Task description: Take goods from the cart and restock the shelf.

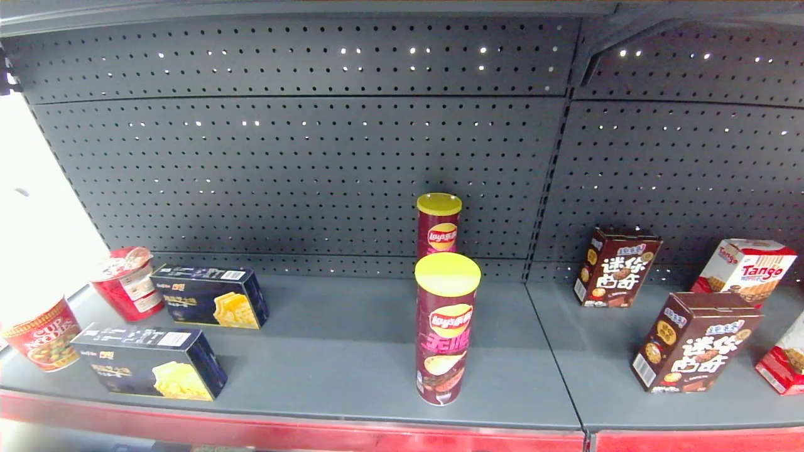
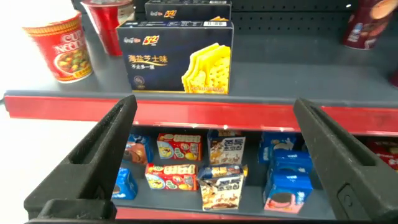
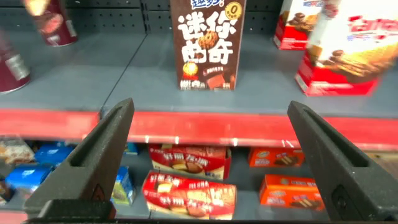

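The grey shelf (image 1: pixel 352 351) carries two maroon chip cans (image 1: pixel 446 329) in the middle, one behind the other. At its left end stand two dark blue cracker boxes (image 1: pixel 151 361) and two red cup noodles (image 1: pixel 41 329). Brown cookie boxes (image 1: pixel 694 342) are on the right. My left gripper (image 2: pixel 214 102) is open and holds nothing, level with the shelf's red front edge (image 2: pixel 205 115), facing a dark blue cracker box (image 2: pixel 180 56). My right gripper (image 3: pixel 210 106) is also open and holds nothing, in front of a brown cookie box (image 3: pixel 208 43).
A white and red wafer box (image 1: pixel 744 270) and a red box (image 1: pixel 785 364) stand at the far right. A lower shelf holds several small snack boxes (image 2: pixel 180 177) and red boxes (image 3: pixel 189 193). Perforated back panel (image 1: pixel 301 176) closes the rear; bare shelf room lies around the cans.
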You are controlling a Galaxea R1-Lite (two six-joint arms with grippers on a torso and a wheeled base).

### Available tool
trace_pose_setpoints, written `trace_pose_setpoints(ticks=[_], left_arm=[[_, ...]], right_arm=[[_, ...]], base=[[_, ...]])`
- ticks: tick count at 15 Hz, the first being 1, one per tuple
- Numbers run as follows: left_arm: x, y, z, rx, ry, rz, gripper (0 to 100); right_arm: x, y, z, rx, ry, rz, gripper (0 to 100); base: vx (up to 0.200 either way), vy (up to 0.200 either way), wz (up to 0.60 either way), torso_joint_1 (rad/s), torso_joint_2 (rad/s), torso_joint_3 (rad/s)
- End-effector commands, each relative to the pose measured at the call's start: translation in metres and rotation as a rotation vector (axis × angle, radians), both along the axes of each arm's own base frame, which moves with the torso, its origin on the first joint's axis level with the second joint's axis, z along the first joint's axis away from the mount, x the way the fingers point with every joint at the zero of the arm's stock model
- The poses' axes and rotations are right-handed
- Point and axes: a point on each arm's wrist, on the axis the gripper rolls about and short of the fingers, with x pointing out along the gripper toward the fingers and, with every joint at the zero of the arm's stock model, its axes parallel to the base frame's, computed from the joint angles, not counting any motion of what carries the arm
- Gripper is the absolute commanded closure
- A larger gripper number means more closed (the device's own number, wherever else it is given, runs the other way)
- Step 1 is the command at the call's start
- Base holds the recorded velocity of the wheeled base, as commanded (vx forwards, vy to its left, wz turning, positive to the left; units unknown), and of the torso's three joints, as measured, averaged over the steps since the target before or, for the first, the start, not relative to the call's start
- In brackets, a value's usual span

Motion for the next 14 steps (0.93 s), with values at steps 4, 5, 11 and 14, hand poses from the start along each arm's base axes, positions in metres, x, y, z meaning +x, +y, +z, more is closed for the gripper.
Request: trace_pose_setpoints(ticks=[4, 5, 11, 14], left_arm=[[0.0, 0.0, -0.0001, 0.0, 0.0, -0.001, 0], [0.0, 0.0, -0.0001, 0.0, 0.0, -0.001, 0], [0.0, 0.0, -0.0001, -0.002, 0.0, -0.001, 0], [0.0, 0.0, -0.0001, -0.002, 0.0, 0.0, 0]], right_arm=[[0.0001, 0.0, 0.0, 0.0, 0.002, 0.001, 0], [0.0001, 0.0, 0.0, 0.0, 0.002, 0.001, 0], [0.0001, 0.0, 0.0, 0.0, 0.002, 0.001, 0], [0.0001, 0.0, 0.0, 0.0, 0.002, 0.001, 0]], base=[[0.0, 0.0, -0.3, 0.007, 0.01, 0.001], [0.0, 0.0, 0.0, 0.0, 0.0, 0.0], [0.0, 0.0, 0.0, 0.0, 0.0, 0.0], [0.0, 0.0, 0.0, 0.0, 0.0, 0.0]])
